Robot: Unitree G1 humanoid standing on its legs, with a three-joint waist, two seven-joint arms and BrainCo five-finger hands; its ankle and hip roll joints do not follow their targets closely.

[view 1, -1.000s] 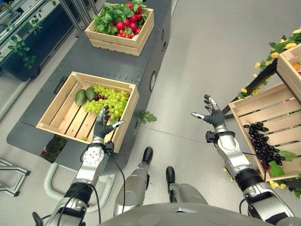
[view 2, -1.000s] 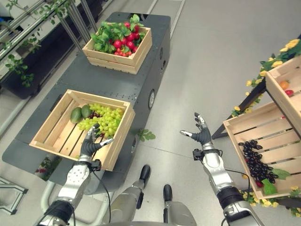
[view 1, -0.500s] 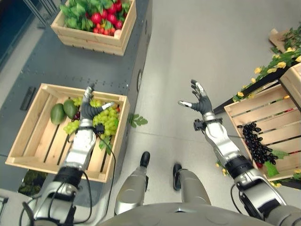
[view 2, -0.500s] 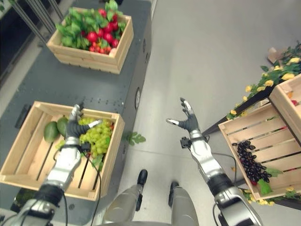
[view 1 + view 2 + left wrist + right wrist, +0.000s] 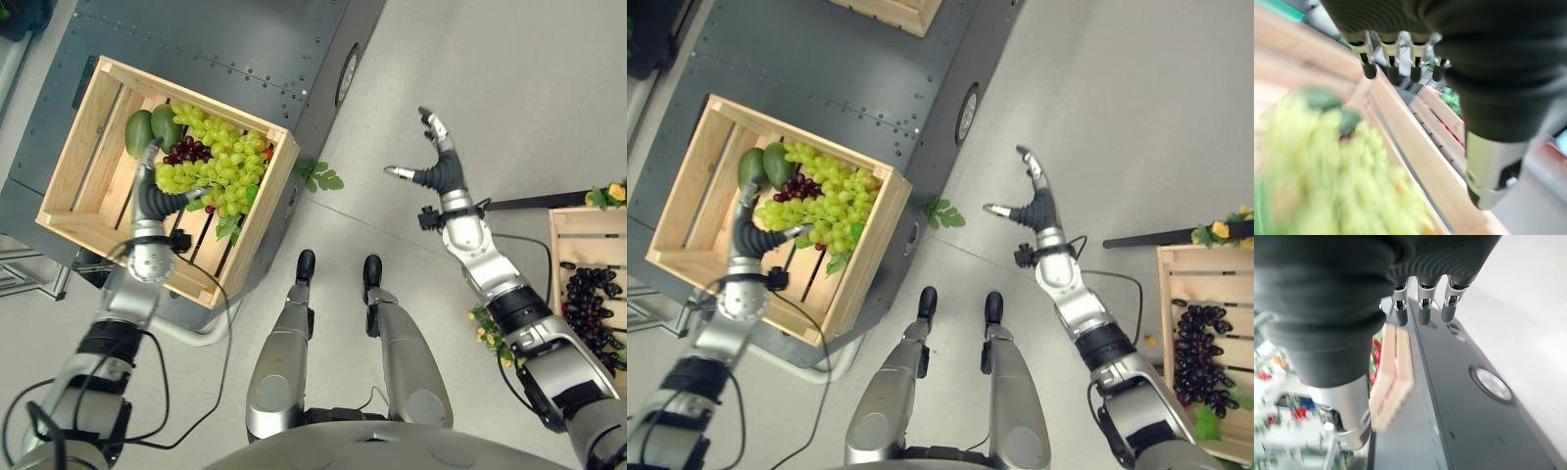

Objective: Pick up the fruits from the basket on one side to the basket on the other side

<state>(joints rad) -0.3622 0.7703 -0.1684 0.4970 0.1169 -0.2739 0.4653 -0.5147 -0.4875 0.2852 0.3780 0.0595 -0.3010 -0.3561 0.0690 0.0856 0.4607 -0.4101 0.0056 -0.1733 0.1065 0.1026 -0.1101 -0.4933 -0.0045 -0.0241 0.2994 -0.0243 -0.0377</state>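
Grey riveted metal platform (image 5: 245,49) carries a slatted light-wood crate (image 5: 88,147) holding a bunch of green grapes (image 5: 217,168), dark red grapes (image 5: 186,152) and two green mangoes (image 5: 152,127). Off that crate's right, across the floor, a second wooden crate (image 5: 568,230) holds black grapes (image 5: 588,304). Left hand (image 5: 157,201) hangs in the first crate beside the green grapes, fingers released. Right hand (image 5: 436,166) hovers between crates, fingers spread, empty.

grapes (image 5: 211,171) in the left crate (image 5: 91,137); right crate (image 5: 568,220) well apart.
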